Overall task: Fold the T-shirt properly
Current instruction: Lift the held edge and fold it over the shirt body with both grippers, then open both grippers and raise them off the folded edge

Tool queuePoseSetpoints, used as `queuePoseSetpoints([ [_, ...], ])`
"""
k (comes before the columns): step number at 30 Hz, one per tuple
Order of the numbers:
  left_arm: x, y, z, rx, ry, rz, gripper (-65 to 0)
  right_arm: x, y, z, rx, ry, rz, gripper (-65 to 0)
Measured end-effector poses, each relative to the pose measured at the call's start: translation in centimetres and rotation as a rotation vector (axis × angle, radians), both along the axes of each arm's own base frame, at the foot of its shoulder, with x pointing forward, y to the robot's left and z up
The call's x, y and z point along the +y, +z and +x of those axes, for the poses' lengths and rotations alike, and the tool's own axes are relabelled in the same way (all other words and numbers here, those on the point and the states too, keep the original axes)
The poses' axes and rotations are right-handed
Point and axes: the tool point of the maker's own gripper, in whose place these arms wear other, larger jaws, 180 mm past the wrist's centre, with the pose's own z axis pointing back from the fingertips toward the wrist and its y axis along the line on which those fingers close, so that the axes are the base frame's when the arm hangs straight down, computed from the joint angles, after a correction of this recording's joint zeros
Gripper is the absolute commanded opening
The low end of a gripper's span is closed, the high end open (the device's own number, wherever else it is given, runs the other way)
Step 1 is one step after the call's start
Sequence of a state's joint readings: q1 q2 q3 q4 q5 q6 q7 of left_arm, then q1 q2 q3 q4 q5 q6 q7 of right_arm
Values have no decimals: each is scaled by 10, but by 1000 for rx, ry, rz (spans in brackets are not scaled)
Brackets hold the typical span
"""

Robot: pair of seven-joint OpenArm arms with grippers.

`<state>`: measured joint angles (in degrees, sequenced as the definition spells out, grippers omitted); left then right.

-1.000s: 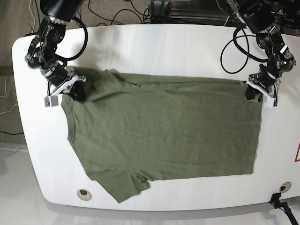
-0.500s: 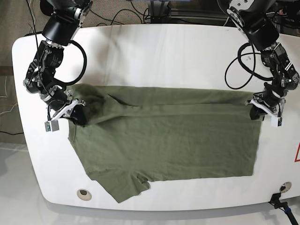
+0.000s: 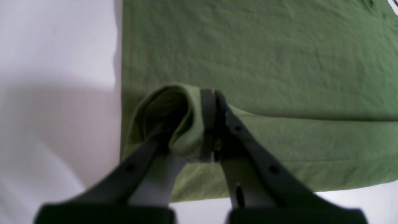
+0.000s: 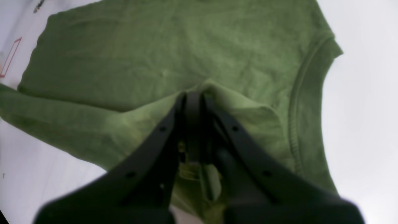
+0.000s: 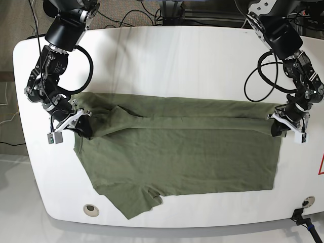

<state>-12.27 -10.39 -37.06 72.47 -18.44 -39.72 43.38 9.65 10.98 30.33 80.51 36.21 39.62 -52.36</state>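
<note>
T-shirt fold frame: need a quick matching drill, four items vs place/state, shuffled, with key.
Items
1. left pincer
2. right pincer
3. lower sleeve
4. red marking

Places/states
A. lying flat near the table's front edge, untouched
B. on the table's right edge in the base view
C. shut on the T-shirt's hem-side corner
D. shut on the T-shirt beside the ribbed collar

Pairs: 1-C, 2-D, 3-A, 4-B
</note>
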Motion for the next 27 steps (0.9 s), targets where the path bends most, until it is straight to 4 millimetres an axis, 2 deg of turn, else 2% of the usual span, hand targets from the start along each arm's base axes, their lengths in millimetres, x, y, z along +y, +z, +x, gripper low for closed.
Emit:
queuePoseSetpoints([
  [5,9,7,2,-7,1,23,-650,-4,-5,-1,21,-2,-41,-650],
  [7,9,10,5,-12,0,23,-650,-5,-6,-1,25,-2,-47,-554],
  [8,8,11,7,-17,0,22,-615,-5,-6,-1,23,-2,-49,-503],
  [10,8,13,8,-25,0,22,-411,-6,-6,-1,25,-6,-53,-410],
  [11,9,13,8,-25,1,22,-330,-7,-7,-2,27,-8,-55,-371],
  [12,9,12,7,-21,2,24,-275,-10,-7,-2,29,-7,-65,-329],
  [14,13,11,4,-15,2,34,-215,-19,-4,-2,27,-10,-91,-270],
  [18,19,21,4,-20,-46,125,-194,-44,7,-8,16,-19,-181,-226],
  [19,21,32,5,-80,-49,145,-194,-47,14,-11,-1,-17,-204,-226],
  [21,19,43,-2,-141,-56,173,-194,-47,27,-16,-34,-2,-262,-226],
  [25,13,43,-20,-145,-81,220,-196,-56,39,-25,-36,-4,-461,-226],
  [27,12,50,-21,-160,-92,262,-196,-53,43,-29,-59,-12,-520,-226],
])
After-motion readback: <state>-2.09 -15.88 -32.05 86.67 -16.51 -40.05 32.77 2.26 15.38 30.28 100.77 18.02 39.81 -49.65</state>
